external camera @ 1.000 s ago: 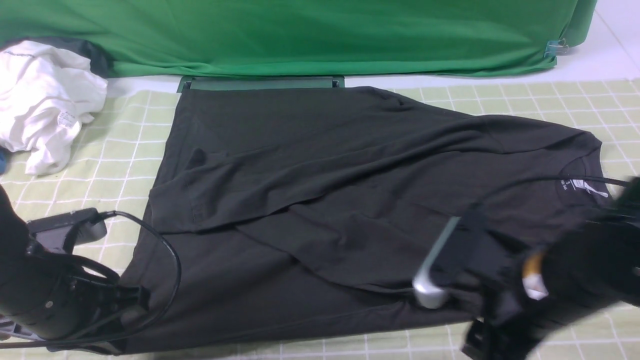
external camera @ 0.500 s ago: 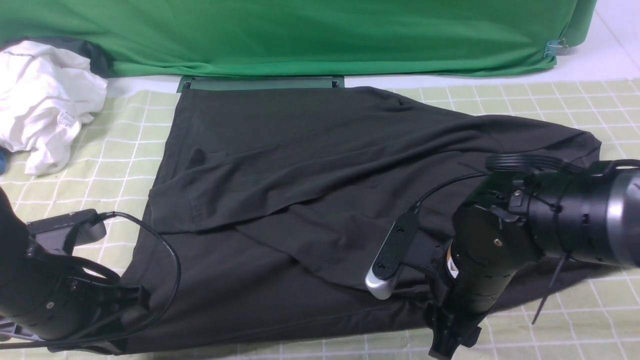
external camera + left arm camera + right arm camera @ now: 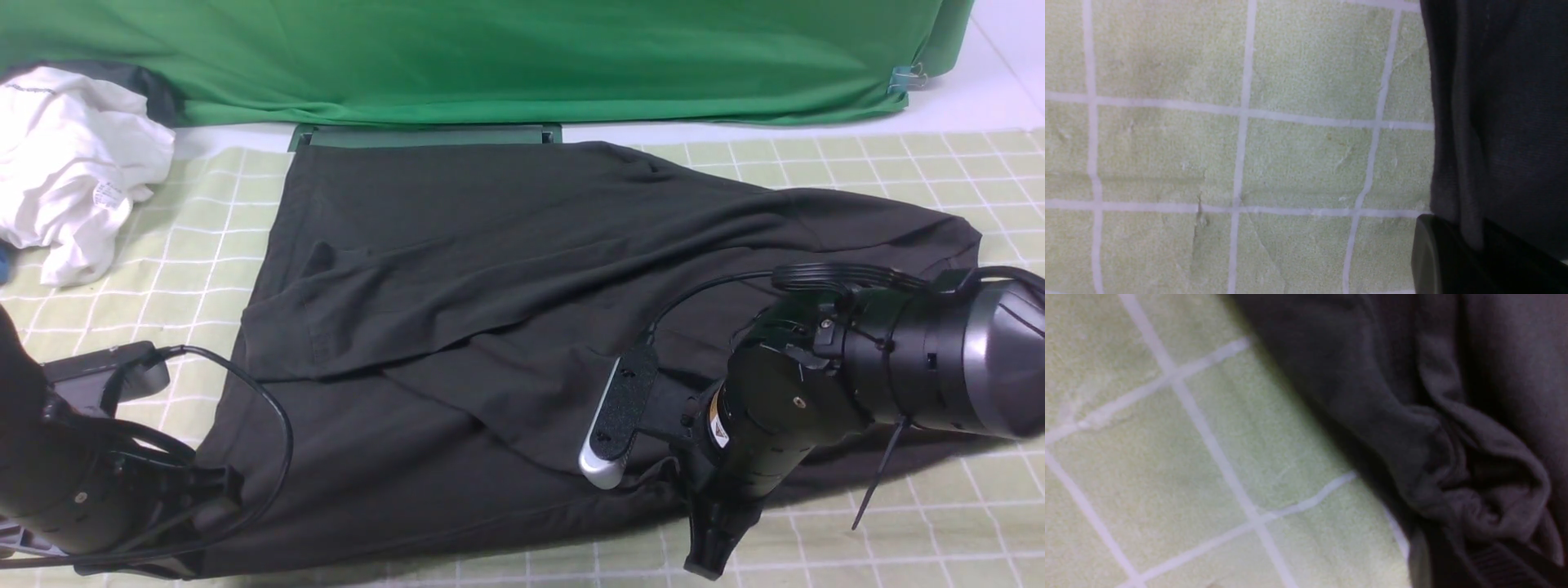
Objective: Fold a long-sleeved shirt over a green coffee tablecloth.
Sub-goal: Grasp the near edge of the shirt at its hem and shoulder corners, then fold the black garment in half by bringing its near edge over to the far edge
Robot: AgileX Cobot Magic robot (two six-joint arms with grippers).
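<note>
The black long-sleeved shirt (image 3: 490, 286) lies spread on the grid-lined pale green tablecloth (image 3: 180, 245), its sleeves crossed over the body; print and neck label are hidden. My left gripper (image 3: 208, 510) sits at the shirt's near left corner. In the left wrist view it (image 3: 1472, 245) is shut on a fold of the shirt's edge (image 3: 1502, 102). My right gripper (image 3: 709, 547) points down at the shirt's near right edge. In the right wrist view its jaws (image 3: 1457, 563) stand apart, a ribbed pad (image 3: 1494, 559) bare, with bunched shirt cloth (image 3: 1474, 490) right at them.
A crumpled white garment (image 3: 73, 163) lies at the far left. Plain deep-green fabric (image 3: 490, 57) drapes along the back, held by a clip (image 3: 906, 79). A flat dark green board (image 3: 424, 135) lies just behind the shirt. The right arm's cable (image 3: 718, 286) loops over the shirt.
My right arm has swung leftward and down from the right edge to the shirt's near right edge, now covering the neck label. The left arm and the shirt's outline have stayed put.
</note>
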